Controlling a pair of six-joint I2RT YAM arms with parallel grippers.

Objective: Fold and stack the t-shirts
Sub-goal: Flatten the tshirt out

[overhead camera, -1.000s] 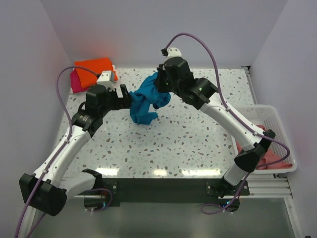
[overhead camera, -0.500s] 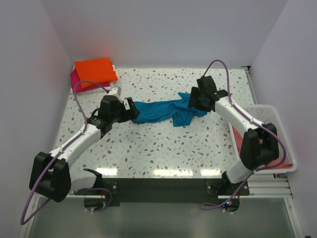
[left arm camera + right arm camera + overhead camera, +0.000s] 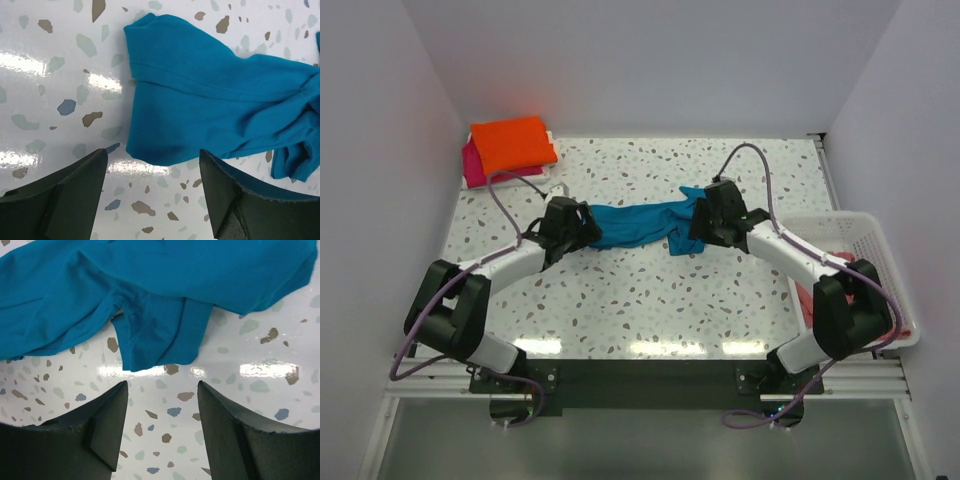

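Observation:
A teal t-shirt point(image 3: 638, 224) lies stretched out left to right on the speckled table, rumpled at its right end. My left gripper point(image 3: 582, 227) is low at its left end, open; in the left wrist view the shirt's point(image 3: 200, 105) folded edge lies just ahead of the gripper point(image 3: 152, 171). My right gripper point(image 3: 701, 228) stands open at the right end, and in its wrist view a flap of the shirt point(image 3: 150, 295) ends just beyond the gripper point(image 3: 162, 390). Neither gripper has cloth between its fingers. An orange t-shirt point(image 3: 512, 143) lies folded on a magenta one point(image 3: 472, 166) at the back left.
A white mesh basket point(image 3: 882, 226) stands off the table's right edge with salmon pink cloth point(image 3: 804, 292) in it, partly hidden by my right arm. The walls close in on the left, back and right.
The teal shirt hung bunched from my shut right gripper a second ago; now it lies spread on the table. The right gripper has opened and let go. Both arms have come down low.

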